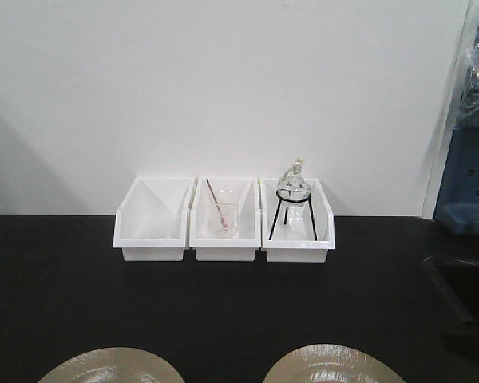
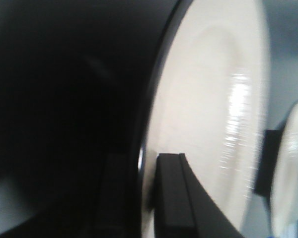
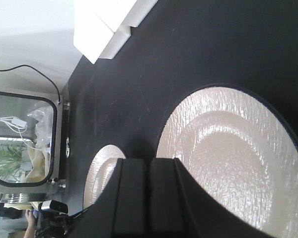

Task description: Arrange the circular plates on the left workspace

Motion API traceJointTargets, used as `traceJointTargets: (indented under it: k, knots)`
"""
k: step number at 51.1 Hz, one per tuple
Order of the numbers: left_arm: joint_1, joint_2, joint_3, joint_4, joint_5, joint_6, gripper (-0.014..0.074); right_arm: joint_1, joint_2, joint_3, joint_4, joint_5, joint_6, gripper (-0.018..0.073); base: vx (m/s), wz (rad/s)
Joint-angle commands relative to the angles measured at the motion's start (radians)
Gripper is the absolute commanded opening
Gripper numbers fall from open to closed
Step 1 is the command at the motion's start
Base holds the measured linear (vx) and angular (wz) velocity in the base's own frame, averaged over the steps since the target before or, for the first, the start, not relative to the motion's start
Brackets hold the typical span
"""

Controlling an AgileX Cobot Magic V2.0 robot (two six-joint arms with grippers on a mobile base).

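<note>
The left gripper [image 2: 141, 166] is seen from its own wrist camera. One black finger [image 2: 175, 198] lies flat against the pale upper face of a plate [image 2: 208, 99]. A second, darker finger sits behind the dark underside, so the rim is clamped between the two, and the plate appears edge-on to the wrist.

The right gripper [image 3: 149, 166] points at a low slant across the table [image 3: 213, 44]. Its two black fingers [image 3: 131, 198] are pressed side by side, with only a thin seam between them and nothing visibly held.
</note>
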Motion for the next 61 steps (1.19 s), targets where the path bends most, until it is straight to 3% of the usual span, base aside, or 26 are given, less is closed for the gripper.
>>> traceJointTargets:
  k: [1,14,22,32,61]
  knots:
    - [-0.009,-0.028,-0.024,-0.071,0.046,0.003,-0.0009,-0.004,-0.027,-0.029,0.056,0.043,-0.016,-0.0006,0.00,0.00]
    - [-0.021,-0.028,-0.119,-0.249,0.163,0.000,-0.0006,-0.004,-0.027,-0.029,0.057,0.040,-0.038,-0.0006,0.00,0.00]
    - [-0.091,-0.005,-0.229,-0.314,0.149,-0.045,-0.0005,-0.004,-0.027,-0.029,0.060,0.039,-0.038,-0.0006,0.00,0.00]
    - [-0.186,0.099,-0.361,-0.342,0.066,-0.083,-0.0003,-0.004,-0.027,-0.029,0.064,0.025,-0.038,-0.0006,0.00,0.00]
    - [-0.365,0.356,-0.633,-0.368,0.009,-0.116,0.0000,-0.004,-0.027,-0.029,0.064,0.024,-0.038,-0.0006,0.00,0.00]
